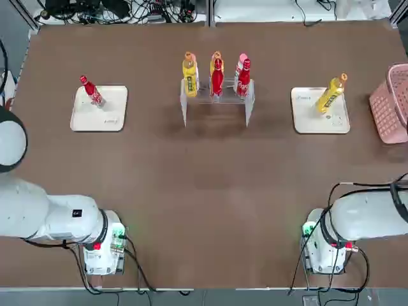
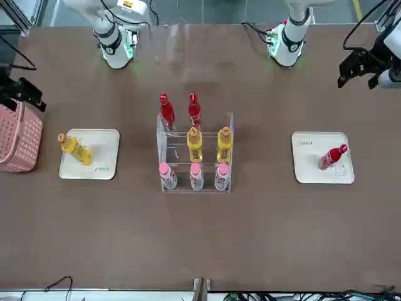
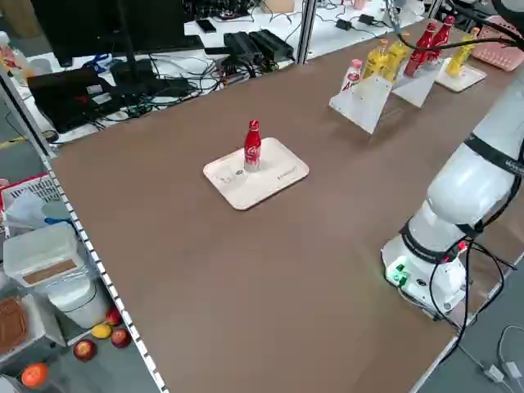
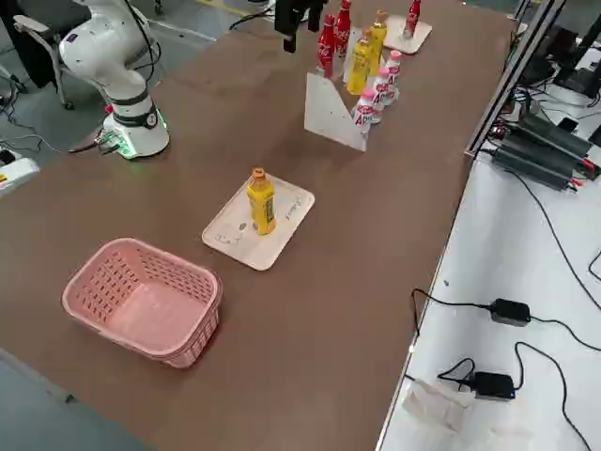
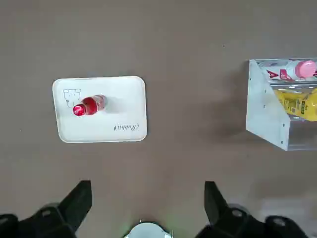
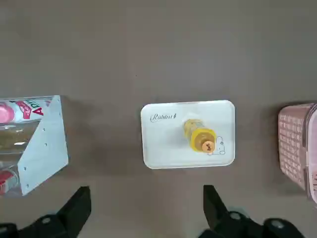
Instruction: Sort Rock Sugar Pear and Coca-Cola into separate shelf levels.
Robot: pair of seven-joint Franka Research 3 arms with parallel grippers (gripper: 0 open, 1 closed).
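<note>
Top view: red Coca-Cola [image 1: 92,91] stands upright (white script lettering).

Rack [image 1: 215,102] mid-table between two trays; left tray [image 1: 99,109] bears Coca-Cola [image 1: 91,90]; right tray [image 1: 320,111], Rock Sugar Pear [image 1: 331,94]

A clear acrylic rack [image 2: 194,153] stands mid-worktop, far out ahead of both hands. Two red Coca-Cola bottles [image 2: 166,111] stand upright on its top tier, two yellow Rock Sugar Pear bottles [image 2: 195,145] on the middle. One lone Coca-Cola [image 5: 88,106] stands upright ahead of the left hand; one Rock Sugar Pear [image 6: 200,136] ahead of the right.
</note>
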